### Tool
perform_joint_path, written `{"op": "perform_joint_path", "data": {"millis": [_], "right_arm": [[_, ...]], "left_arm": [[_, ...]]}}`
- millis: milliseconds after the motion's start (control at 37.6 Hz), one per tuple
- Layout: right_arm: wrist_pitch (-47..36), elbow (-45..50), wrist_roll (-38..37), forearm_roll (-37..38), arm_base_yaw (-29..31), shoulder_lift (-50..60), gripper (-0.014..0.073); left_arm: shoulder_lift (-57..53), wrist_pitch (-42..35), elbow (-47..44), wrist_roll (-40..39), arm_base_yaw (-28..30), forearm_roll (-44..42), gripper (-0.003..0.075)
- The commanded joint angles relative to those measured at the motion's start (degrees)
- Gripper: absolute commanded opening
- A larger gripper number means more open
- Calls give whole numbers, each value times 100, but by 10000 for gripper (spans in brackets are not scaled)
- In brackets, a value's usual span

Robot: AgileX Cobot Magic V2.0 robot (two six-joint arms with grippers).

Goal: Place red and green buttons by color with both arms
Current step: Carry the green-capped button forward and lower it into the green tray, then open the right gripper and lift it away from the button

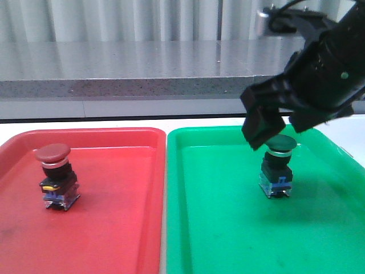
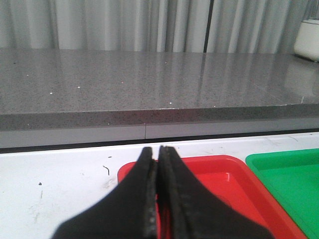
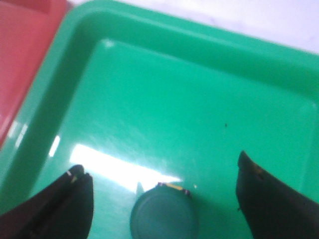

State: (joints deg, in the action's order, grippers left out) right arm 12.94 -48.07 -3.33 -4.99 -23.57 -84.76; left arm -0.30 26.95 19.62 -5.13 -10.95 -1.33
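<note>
The red button [image 1: 55, 176] stands upright in the red tray [image 1: 108, 228], near its left side. The green button [image 1: 278, 166] stands upright in the green tray [image 1: 228, 228]. My right gripper [image 1: 279, 123] hovers just above the green button, open, its jaws wide on either side of the dark green cap [image 3: 163, 214] and apart from it [image 3: 162, 174]. My left gripper [image 2: 158, 152] is shut and empty, above the near-left corner of the red tray [image 2: 224, 174]; it does not show in the front view.
The two trays sit side by side on a white table [image 2: 60, 179]. A grey stone ledge [image 1: 125, 68] and curtains run behind. A white object [image 2: 306, 40] stands on the ledge at the right.
</note>
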Motion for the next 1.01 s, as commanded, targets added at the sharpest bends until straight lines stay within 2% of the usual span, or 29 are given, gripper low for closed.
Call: {"op": "perform_joint_path", "data": {"millis": [0, 80, 186, 293, 346, 372, 479, 665, 984], "right_arm": [[-269, -408, 50, 0, 48, 595, 616], [-147, -696, 50, 0, 142, 756, 580], [109, -1119, 50, 0, 373, 889, 447], [278, -1383, 50, 0, 650, 1023, 244], [397, -1435, 50, 0, 780, 1143, 176], [443, -1440, 50, 0, 837, 1195, 86], [581, -1383, 50, 10, 1098, 1483, 48], [598, -839, 50, 331, 1263, 2300, 47], [-599, 1644, 50, 416, 1263, 4799, 47]], "left_arm": [[26, -417, 131, -35, 24, 47, -20], [26, -417, 131, -35, 24, 47, -20], [26, -417, 131, -35, 24, 47, -20], [26, -417, 131, -35, 24, 47, -20], [26, -417, 131, -35, 24, 47, -20], [26, -417, 131, -35, 24, 47, -20], [26, -417, 131, -35, 24, 47, -20], [26, -417, 131, -35, 24, 47, -20], [26, -417, 131, -35, 24, 47, -20]]}}
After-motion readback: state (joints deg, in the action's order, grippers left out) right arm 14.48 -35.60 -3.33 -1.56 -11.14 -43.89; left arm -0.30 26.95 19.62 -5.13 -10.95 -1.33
